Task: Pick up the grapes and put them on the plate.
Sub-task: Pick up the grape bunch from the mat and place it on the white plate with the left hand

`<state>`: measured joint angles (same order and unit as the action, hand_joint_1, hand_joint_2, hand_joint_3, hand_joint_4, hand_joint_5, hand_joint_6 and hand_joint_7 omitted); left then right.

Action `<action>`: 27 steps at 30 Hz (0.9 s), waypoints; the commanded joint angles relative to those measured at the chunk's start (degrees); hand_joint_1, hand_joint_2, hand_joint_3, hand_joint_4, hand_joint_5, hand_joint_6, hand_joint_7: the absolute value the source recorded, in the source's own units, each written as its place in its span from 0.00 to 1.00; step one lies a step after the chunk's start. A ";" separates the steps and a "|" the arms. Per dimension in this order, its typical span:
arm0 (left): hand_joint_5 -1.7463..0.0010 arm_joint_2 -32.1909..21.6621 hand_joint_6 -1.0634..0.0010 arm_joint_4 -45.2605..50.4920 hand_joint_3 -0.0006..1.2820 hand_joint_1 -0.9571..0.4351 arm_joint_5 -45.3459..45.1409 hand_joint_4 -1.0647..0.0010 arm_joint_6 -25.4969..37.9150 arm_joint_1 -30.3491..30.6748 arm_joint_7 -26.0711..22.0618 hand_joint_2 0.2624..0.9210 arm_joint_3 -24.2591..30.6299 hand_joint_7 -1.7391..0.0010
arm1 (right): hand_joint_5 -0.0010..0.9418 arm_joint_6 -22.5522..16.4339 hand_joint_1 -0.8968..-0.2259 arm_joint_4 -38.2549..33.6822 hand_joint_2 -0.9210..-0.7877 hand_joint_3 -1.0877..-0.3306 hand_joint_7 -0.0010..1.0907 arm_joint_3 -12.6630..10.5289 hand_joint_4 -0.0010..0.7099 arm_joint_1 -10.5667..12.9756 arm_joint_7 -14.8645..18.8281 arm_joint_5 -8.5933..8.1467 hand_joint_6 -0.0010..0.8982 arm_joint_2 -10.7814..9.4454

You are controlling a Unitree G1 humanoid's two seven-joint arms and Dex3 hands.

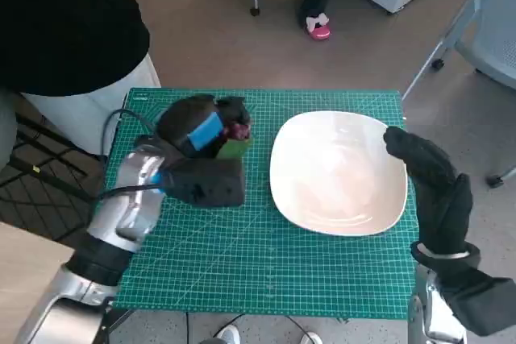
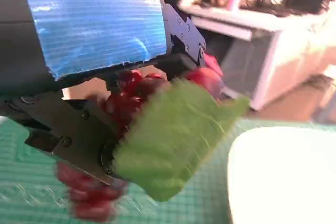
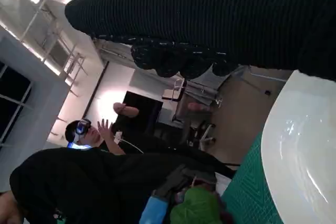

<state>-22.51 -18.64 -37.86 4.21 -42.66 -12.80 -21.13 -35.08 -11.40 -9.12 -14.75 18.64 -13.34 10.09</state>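
- Dark red bunch of plastic grapes with a green fabric leaf (image 1: 235, 139) held in the black left hand with blue tape over its back (image 1: 203, 136), at the far left part of the green gridded cutting mat (image 1: 242, 255) covering the counter.
- In the left wrist view, grapes (image 2: 126, 106) pressed between the black fingers (image 2: 68, 135) and the taped back, leaf (image 2: 173, 140) sticking out towards the plate, a few blurred berries hanging lower over the mat (image 2: 31, 203).
- The bunch is clear of the mat.
- White, rounded-square ceramic plate (image 1: 339, 173) lying on the right half of the mat, just beside the grapes, nothing on it.
- Right hand in the black knitted glove (image 1: 431, 183) raised at the plate's right rim, fingers together and stretched forward, holding nothing; fingertips over the plate's far right corner.
- In the right wrist view, glove (image 3: 210, 19) across the top, white plate rim (image 3: 299, 145) beneath it, leaf and blue tape small beyond the mat's edge.
- Person in black top and pale trousers (image 1: 72, 46) standing at the counter's far left corner; another person's pink shoes (image 1: 319, 26) on the brown floor beyond.
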 commanded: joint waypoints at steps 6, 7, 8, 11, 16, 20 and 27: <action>0.25 5.24 0.46 -1.70 0.10 0.69 -1.09 0.43 -4.85 -9.27 -0.83 1.00 -4.04 0.33 | 0.01 0.62 0.42 1.61 0.00 0.31 0.23 -1.26 0.62 2.65 -0.54 -0.47 0.21 0.29; 0.25 5.69 0.46 -2.38 0.10 0.69 -1.25 0.42 -5.50 -9.92 -0.56 1.00 -4.44 0.34 | 0.01 0.63 0.42 1.81 0.00 0.31 0.23 -1.39 0.62 2.84 -0.60 -0.45 0.21 0.28; 0.25 6.15 0.46 -3.10 0.10 0.69 -1.33 0.41 -6.22 -10.53 -0.25 1.00 -4.80 0.35 | 0.01 0.61 0.42 1.98 0.00 0.31 0.23 -1.53 0.62 3.03 -0.68 -0.40 0.21 0.28; 0.27 7.66 0.46 -5.57 0.09 0.69 -1.30 0.39 -8.51 -12.34 0.63 1.00 -5.72 0.34 | 0.01 0.44 0.42 2.42 0.00 0.31 0.23 -1.95 0.62 3.65 -1.01 -0.17 0.21 0.26; 0.29 10.36 0.48 -10.12 0.10 0.69 -1.13 0.41 -11.09 -15.46 1.24 1.00 -6.93 0.30 | 0.01 0.01 0.41 3.21 0.00 0.31 0.22 -2.54 0.62 4.66 -2.03 0.74 0.21 0.11; 0.28 12.33 0.50 -13.56 0.11 0.69 -0.85 0.42 -12.34 -17.54 1.39 1.00 -7.45 0.28 | 0.01 -0.27 0.41 3.81 0.00 0.32 0.22 -2.85 0.62 5.38 -3.05 1.46 0.21 0.06; 0.22 15.23 0.48 -18.17 0.12 0.69 -0.66 0.45 -13.42 -20.10 1.69 1.00 -7.93 0.34 | 0.01 -0.44 0.41 4.71 0.00 0.32 0.22 -3.28 0.62 6.32 -4.87 2.63 0.22 -0.08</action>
<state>-8.32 -35.41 -38.46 -8.55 -60.12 -11.93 -28.83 -35.85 -6.98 -12.19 -9.90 14.75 -11.31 10.21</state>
